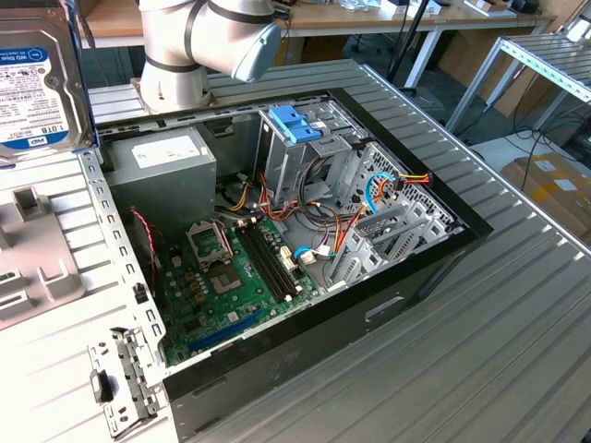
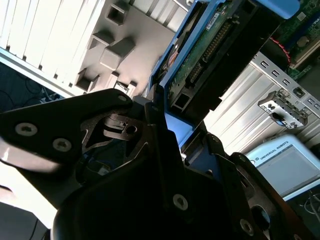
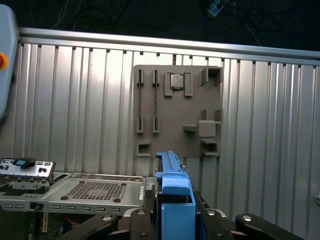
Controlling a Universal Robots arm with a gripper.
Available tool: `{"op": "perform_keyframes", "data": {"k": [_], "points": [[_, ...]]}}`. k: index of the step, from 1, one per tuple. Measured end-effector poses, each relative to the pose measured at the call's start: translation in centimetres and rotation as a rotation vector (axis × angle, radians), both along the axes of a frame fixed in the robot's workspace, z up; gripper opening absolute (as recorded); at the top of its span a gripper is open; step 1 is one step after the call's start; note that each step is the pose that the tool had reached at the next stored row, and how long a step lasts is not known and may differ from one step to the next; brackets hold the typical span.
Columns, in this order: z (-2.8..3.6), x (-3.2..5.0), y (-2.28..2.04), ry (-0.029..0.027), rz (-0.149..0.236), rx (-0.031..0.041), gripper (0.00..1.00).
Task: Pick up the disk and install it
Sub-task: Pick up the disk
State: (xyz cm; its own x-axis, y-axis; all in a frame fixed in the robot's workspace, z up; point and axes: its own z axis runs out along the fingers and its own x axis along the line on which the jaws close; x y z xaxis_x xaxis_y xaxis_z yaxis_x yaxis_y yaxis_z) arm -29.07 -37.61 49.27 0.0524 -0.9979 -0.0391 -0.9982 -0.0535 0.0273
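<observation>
The disk (image 1: 37, 78) hangs in the air at the exterior view's far left, its white and blue label facing the camera, above the grey parts plate (image 1: 28, 258). In the second wrist view the disk (image 2: 215, 45) shows its dark underside with the green circuit board and its light-blue rail. My gripper (image 2: 180, 132) is shut on the disk's end, one black finger (image 2: 155, 120) on each side. In the first wrist view the disk's blue rail (image 3: 172, 192) stands edge-on between the fingers of the gripper (image 3: 175, 222).
The open computer case (image 1: 397, 295) lies on the ribbed metal table, with the motherboard (image 1: 231, 268), the power supply (image 1: 166, 161) and a metal drive cage topped by a blue bracket (image 1: 295, 125). The grey parts plate (image 3: 177, 110) carries a chip (image 3: 176, 81). A pendant (image 2: 285, 165) lies nearby.
</observation>
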Motion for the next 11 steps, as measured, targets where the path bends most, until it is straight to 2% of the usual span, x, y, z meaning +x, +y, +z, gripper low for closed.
{"op": "perform_keyframes", "data": {"k": [11], "points": [[-0.02,0.82,-0.56,0.0,0.0,0.0,0.37]]}}
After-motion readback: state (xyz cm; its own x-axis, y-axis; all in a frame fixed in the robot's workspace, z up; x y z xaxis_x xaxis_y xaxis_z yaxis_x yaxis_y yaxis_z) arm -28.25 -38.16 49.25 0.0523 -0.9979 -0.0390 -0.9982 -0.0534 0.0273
